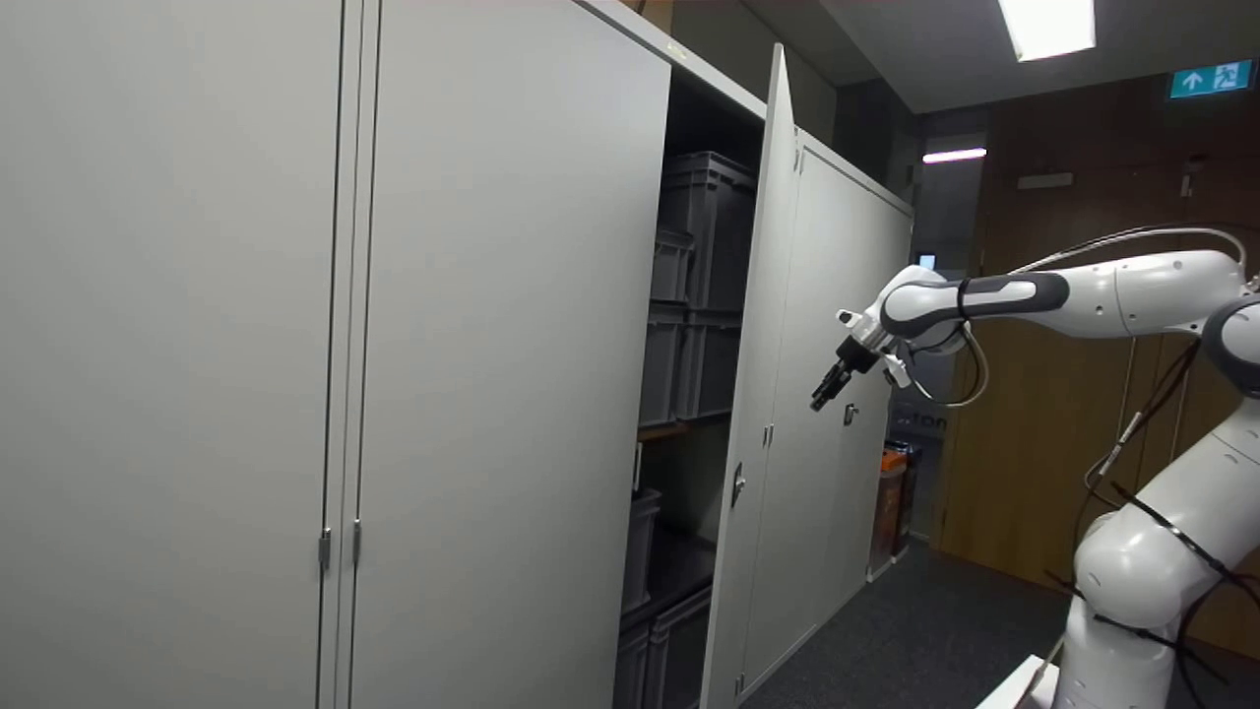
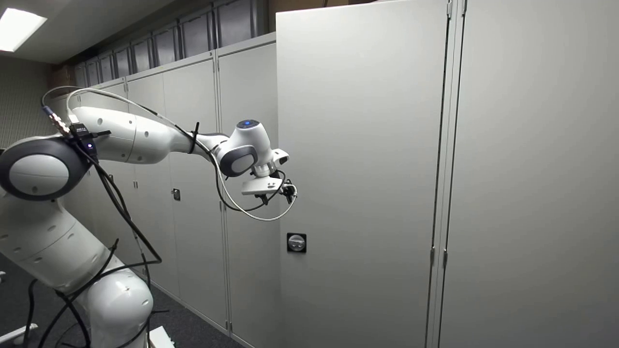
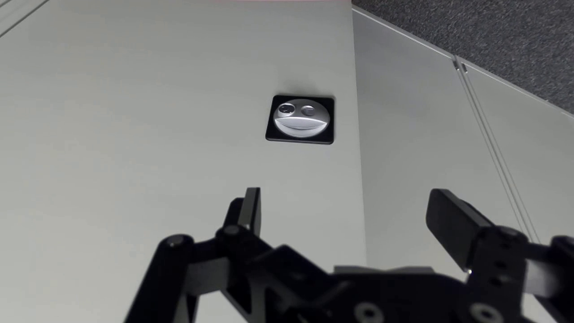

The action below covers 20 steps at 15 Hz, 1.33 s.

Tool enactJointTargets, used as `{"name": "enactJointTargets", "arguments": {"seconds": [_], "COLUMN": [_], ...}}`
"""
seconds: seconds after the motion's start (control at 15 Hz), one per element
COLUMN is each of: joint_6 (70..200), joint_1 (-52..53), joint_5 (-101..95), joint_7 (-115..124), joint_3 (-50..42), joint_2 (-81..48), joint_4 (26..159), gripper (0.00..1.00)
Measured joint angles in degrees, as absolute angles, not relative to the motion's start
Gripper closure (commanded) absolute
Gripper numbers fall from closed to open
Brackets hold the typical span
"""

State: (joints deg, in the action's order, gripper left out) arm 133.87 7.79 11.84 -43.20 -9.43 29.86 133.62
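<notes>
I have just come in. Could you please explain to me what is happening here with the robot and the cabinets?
A robot arm is stretched out in front of a cabinet door that stands partly open. Its gripper is open and holds nothing; it hangs near the door, apart from it. In the wrist view, the door's round silver handle shows ahead of the gripper, ungripped. In an exterior view, grey crates can be seen in the gap beside the door.
</notes>
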Motion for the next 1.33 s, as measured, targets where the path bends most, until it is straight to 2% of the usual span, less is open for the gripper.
{"name": "enactJointTargets", "arguments": {"seconds": [0.53,1.33], "joint_6": [134.6,146.8], "joint_1": [7.6,8.1], "joint_5": [11.5,11.4], "joint_7": [-42.4,-38.0], "joint_3": [-9.4,-7.3], "joint_2": [29.2,24.3], "joint_4": [133.7,132.8], "gripper": [0.00,0.00]}}
